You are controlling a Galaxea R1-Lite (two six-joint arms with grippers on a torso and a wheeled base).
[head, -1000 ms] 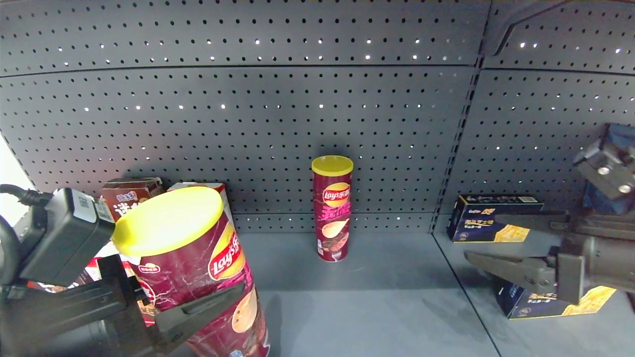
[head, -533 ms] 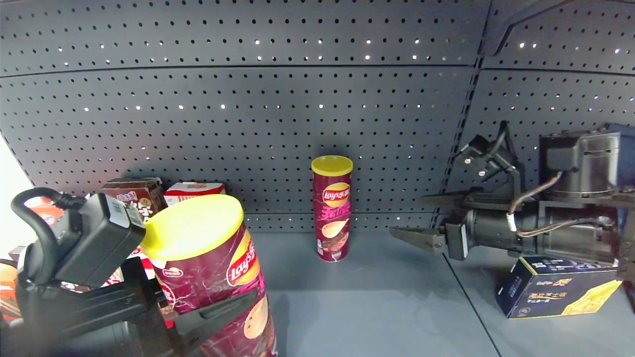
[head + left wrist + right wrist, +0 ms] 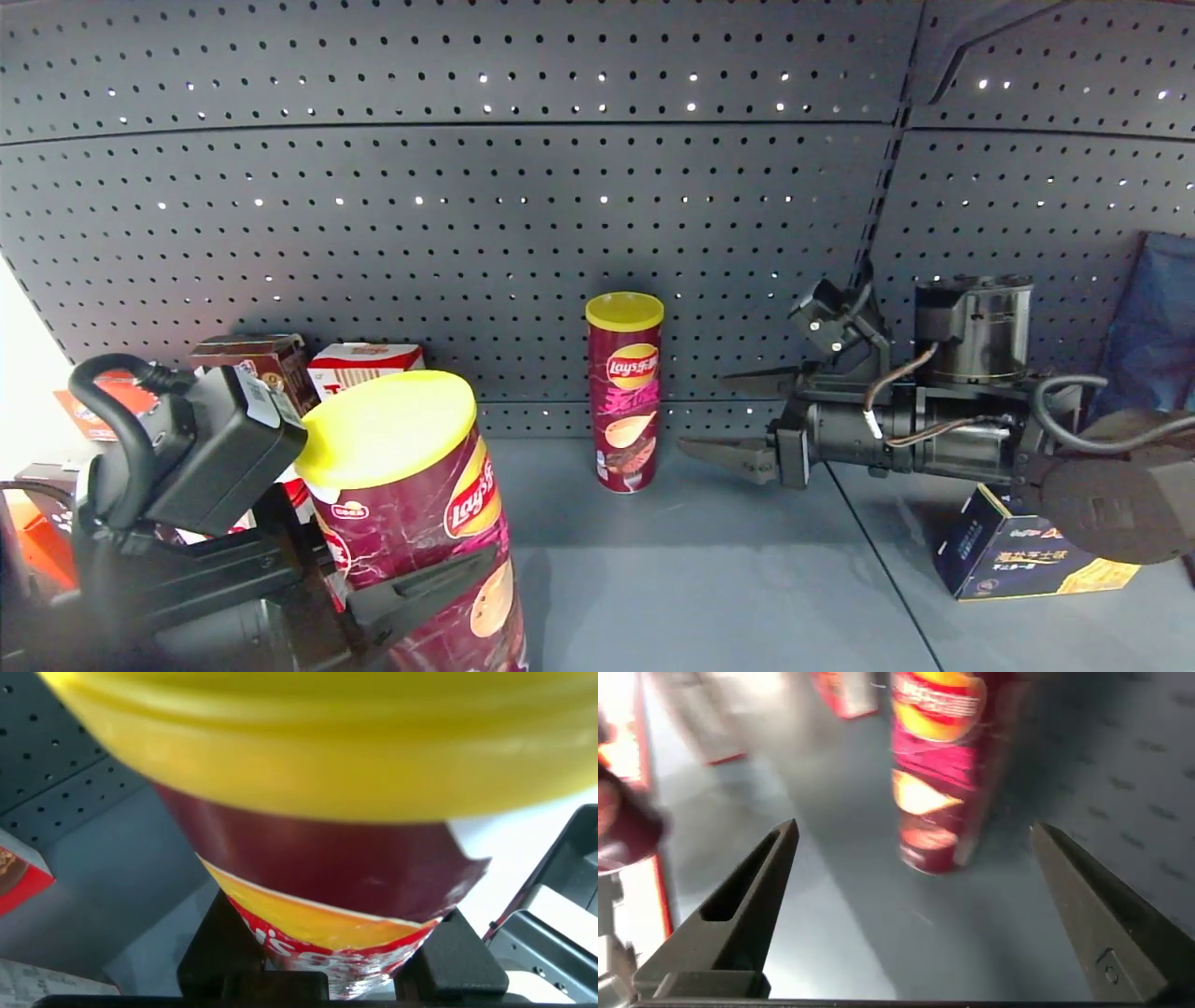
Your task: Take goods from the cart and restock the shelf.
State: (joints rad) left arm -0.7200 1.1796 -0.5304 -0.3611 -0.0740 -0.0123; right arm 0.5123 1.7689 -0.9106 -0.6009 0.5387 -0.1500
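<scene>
Two cans: held can (image 3: 411,485) in left claw (image 3: 392,597), standing can (image 3: 625,401) near wide-spread right claw (image 3: 707,413); one navy box (image 3: 1008,560), perhaps.

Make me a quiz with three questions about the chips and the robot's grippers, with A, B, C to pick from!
1. Where is the far chip can?
A. standing on the shelf
B. lying in a cart
C. on top of a box

2. What colour is the lid of the can in the left gripper?
A. blue
B. yellow
C. white

3. How is the right gripper?
A. open and empty
B. shut on a box
C. shut on a bottle

Answers:
1 A, it stands upright near the pegboard wall.
2 B, the lid is bright yellow.
3 A, its fingers are spread with nothing between them.
</scene>
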